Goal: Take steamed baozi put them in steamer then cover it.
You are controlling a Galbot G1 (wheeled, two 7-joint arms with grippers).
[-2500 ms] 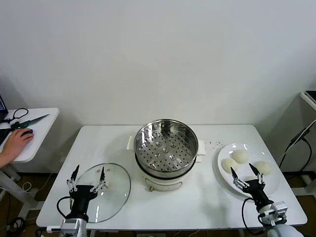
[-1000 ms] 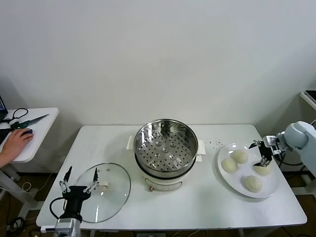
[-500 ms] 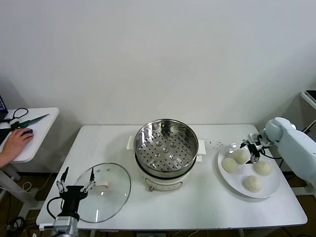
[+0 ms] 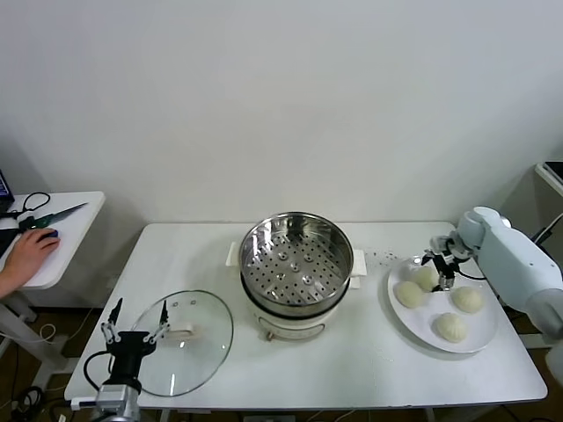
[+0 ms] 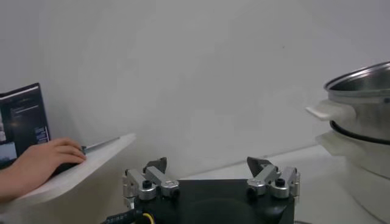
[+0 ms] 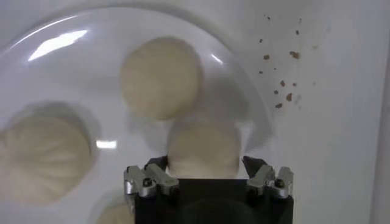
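Shiny perforated steel steamer [image 4: 296, 260]; clear glass cover [image 4: 183, 341]; glossy white plate [image 4: 486, 336].

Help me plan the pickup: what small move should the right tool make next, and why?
Probably close fully on the baozi and lift. The right tool straddles the rear bun on the plate, while the steamer sits uncovered and empty.

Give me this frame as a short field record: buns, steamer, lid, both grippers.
buns: four cream-white round dough buns on the flat white plate, none in the steamer
steamer: shiny perforated steel basket in its white cooker base, uncovered
lid: clear glass lid flat on the white table, left of the steamer
right gripper: down over the plate's rear bun, fingers straddling it
left gripper: open, idle at the lid's edge
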